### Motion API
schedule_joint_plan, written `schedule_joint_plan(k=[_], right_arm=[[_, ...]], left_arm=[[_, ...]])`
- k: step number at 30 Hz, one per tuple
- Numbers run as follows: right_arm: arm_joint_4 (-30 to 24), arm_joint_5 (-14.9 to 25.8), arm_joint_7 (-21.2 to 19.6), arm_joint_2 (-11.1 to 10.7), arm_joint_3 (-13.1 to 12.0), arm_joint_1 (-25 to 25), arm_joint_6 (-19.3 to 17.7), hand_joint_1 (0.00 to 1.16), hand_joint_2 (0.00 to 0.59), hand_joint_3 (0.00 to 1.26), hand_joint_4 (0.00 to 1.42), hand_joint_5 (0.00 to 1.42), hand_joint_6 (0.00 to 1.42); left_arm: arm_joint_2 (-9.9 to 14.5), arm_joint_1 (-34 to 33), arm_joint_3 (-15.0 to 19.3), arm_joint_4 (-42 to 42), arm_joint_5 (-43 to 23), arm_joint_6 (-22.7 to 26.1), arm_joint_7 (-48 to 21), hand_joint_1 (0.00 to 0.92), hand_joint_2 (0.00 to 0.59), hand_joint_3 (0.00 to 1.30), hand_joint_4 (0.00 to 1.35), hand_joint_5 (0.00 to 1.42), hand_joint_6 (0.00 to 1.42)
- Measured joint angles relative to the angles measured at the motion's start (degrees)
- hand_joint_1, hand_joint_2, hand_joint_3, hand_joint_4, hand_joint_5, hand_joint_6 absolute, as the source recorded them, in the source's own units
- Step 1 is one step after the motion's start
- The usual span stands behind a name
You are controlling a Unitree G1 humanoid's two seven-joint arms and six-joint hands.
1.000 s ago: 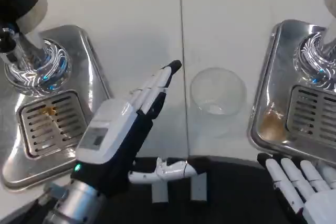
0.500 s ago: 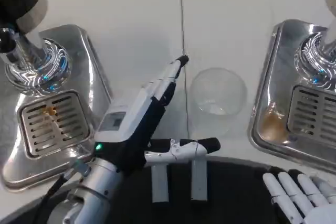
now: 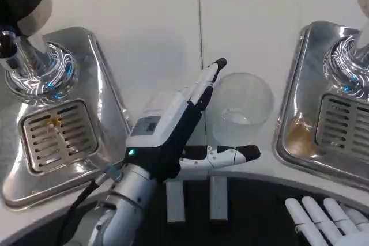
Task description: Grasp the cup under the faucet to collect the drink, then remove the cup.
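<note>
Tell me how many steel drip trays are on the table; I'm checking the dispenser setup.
2. One drip tray lies at the table's left edge, the other drip tray at the right edge, cut off by the picture. More may lie outside it.

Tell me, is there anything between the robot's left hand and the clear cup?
Nothing: the head view shows only bare white table between the left hand and the cup.
</note>
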Motion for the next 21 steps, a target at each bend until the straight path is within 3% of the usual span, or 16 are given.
schedule_joint_plan(k=[6, 11, 21], right_arm=[[0.00, 1.15, 0.00, 0.06, -0.87, 0.10, -1.08, 0.33, 0.367, 0.00, 0.00, 0.00, 0.07], [0.00, 1.66, 0.00, 0.11, -1.56, 0.32, -1.62, 0.33, 0.367, 0.00, 0.00, 0.00, 0.08], [0.00, 1.66, 0.01, 0.12, -1.45, 0.97, -1.63, 0.34, 0.361, 0.00, 0.00, 0.00, 0.09]], left_arm=[[-2.18, -0.68, -0.32, 2.10, -0.29, 0.12, 2.39, 0.287, 0.044, 0.00, 0.00, 0.22, 0.32], [-3.58, -2.13, -0.16, 3.44, -1.06, 0.72, 5.75, 0.344, 0.047, 0.00, 0.00, 0.31, 0.47], [-2.09, -2.61, -2.02, 5.08, -0.66, -0.55, 9.29, 0.400, 0.052, 0.00, 0.00, 0.34, 0.51]])
